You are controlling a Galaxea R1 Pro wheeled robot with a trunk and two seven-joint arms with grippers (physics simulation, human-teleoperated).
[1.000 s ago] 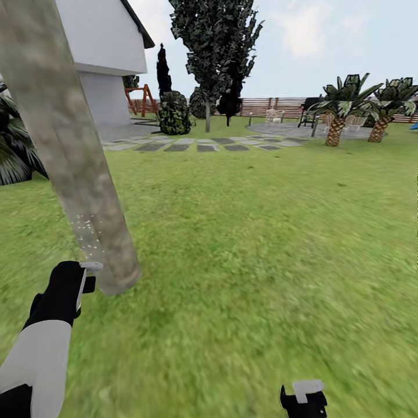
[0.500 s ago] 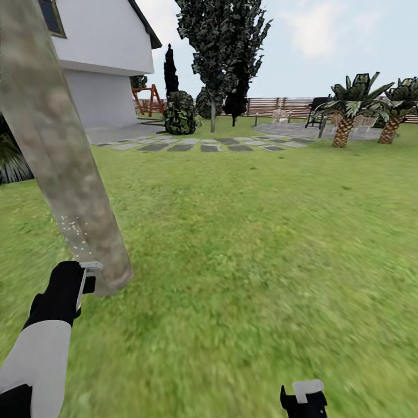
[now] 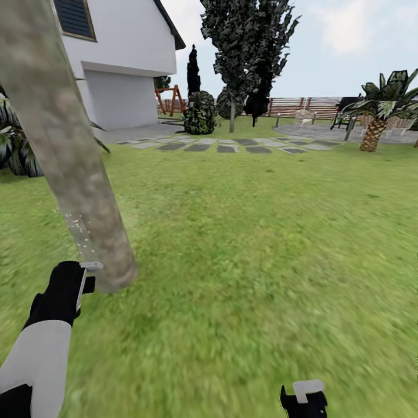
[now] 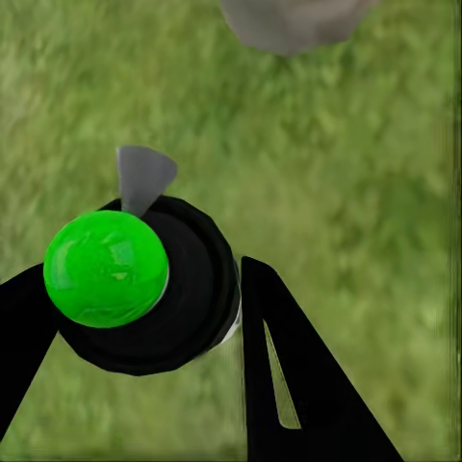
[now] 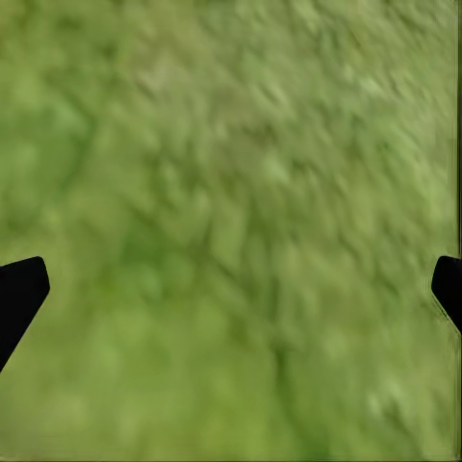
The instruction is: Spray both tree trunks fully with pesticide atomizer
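Observation:
A thick pale grey-brown mottled tree trunk (image 3: 69, 157) leans up from the lawn at the left, with fine white specks (image 3: 80, 232) low on it. Its base also shows in the left wrist view (image 4: 289, 19). My left gripper (image 3: 68, 285) hangs just beside the trunk's base. It is shut on the pesticide atomizer (image 4: 144, 289), a black-capped bottle with a green ball on top, whose grey nozzle (image 3: 91, 266) points at the trunk. Low in the head view, over bare grass, my right gripper (image 3: 303, 397) is open (image 5: 231, 289) and holds nothing.
A white house (image 3: 122, 64) stands back left, with dark plants (image 3: 20, 151) beside it. Stepping stones (image 3: 226, 145), a tall dark-leaved tree (image 3: 244, 52), a black cypress (image 3: 193, 72), a palm (image 3: 377, 116) and the slat fence (image 3: 296, 106) lie far back. Lawn (image 3: 261, 244) stretches ahead and right.
The whole picture has shifted to the right, so the camera has turned left. Both grippers keep their places in the view, and the left one still grips the atomizer by the trunk.

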